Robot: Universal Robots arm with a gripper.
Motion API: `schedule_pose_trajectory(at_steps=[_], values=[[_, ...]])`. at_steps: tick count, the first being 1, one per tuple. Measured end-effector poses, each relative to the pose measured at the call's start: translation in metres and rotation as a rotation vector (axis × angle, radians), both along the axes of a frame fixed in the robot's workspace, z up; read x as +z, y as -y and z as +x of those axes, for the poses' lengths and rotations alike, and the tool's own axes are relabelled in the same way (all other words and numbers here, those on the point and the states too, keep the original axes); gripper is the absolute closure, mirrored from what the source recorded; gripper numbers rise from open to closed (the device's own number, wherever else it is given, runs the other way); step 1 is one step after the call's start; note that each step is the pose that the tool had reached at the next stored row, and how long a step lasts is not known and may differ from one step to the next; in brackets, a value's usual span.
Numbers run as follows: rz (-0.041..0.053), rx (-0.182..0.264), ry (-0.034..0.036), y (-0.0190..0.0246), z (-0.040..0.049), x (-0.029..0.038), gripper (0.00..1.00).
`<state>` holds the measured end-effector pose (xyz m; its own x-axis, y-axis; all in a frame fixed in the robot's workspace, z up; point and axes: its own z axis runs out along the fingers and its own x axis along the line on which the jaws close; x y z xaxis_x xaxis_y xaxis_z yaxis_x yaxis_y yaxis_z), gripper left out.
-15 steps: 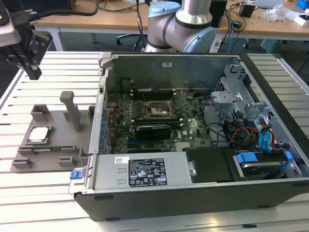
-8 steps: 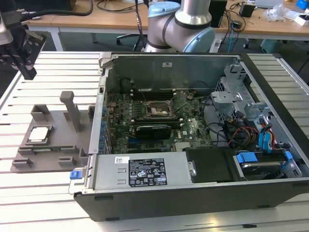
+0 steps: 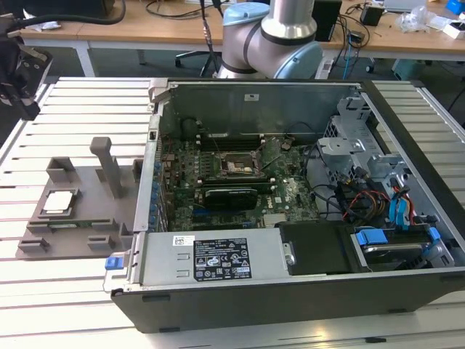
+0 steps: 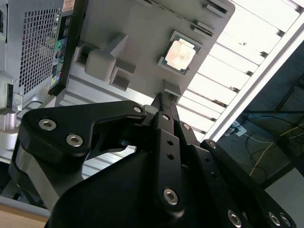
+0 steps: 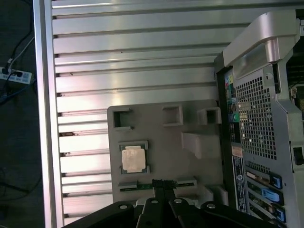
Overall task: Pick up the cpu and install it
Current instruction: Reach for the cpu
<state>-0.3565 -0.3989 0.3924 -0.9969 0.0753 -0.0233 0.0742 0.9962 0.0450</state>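
Observation:
The cpu (image 3: 59, 202), a small silvery square chip, lies flat in a recess on the grey fixture plate (image 3: 91, 182) at the exterior view's left, outside the computer case. In both wrist views the cpu (image 4: 180, 53) (image 5: 133, 158) sits on the plate (image 4: 142, 28) (image 5: 161, 142) well beyond my fingertips. My black gripper (image 5: 162, 183) (image 4: 164, 97) hangs high over the plate's edge, shut with nothing in it and apart from the chip. In the exterior view the gripper (image 3: 27, 102) is at the far left. The dark socket frame (image 3: 236, 166) sits on the motherboard inside the case.
The open computer case (image 3: 290, 291) lies on a slatted metal table (image 3: 73, 305). A long black card (image 3: 231, 195) sits just in front of the socket. Cables and drive bays (image 3: 378, 196) fill the case's right side. Upright grey posts (image 3: 109, 163) rise from the fixture plate.

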Motion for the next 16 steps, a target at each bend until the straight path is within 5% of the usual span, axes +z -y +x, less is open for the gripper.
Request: schedule_pose_trajectory(at_steps=[16], values=[[0.0001, 0.000, 0.0000, 0.0000, -0.0267, -0.0004, 0.89]])
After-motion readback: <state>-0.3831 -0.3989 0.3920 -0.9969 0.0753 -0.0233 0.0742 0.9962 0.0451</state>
